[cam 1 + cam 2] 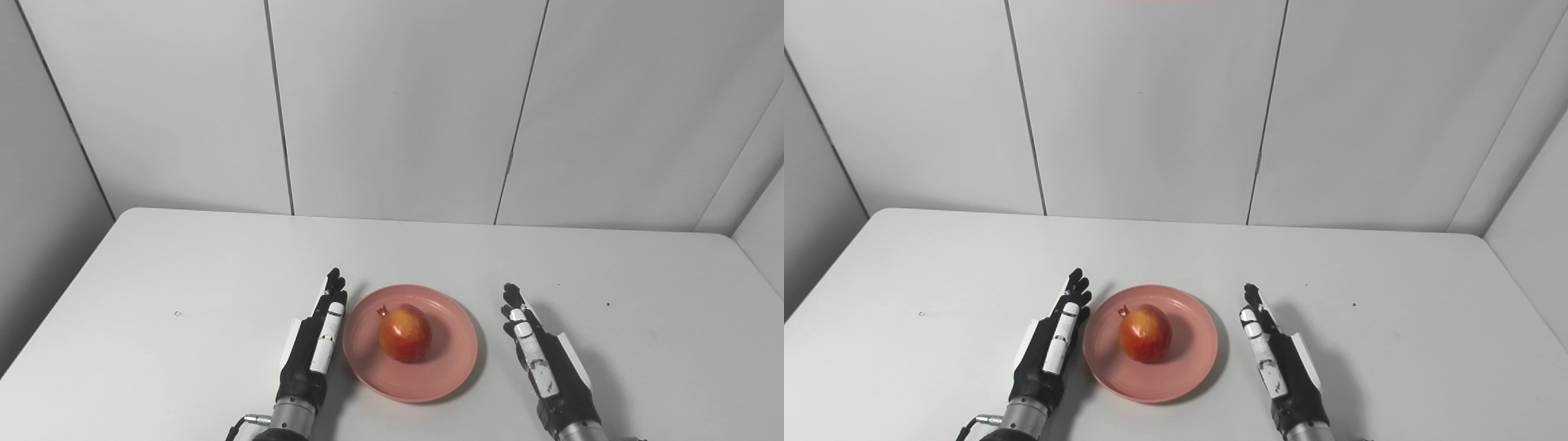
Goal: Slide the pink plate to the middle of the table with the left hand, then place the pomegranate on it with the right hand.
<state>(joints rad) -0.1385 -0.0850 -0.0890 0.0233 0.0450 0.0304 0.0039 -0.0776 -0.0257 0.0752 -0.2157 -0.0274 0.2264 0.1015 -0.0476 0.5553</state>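
- round glossy pomegranate (404, 334) sits on the smooth pink plate (454, 367)
- left robot hand (313, 343) just beside the plate, flat, empty
- right robot hand (542, 358) near the plate, fingers straight, holding nothing
- matte white surface (184, 275)

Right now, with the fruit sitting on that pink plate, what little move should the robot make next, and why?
Probably just draw both hands back toward the table's near edge. The pomegranate already rests on the pink plate, which sits about mid-table. The left hand lies open right beside the plate's left rim, and the right hand is open and apart from it, so nothing seems left to grasp.
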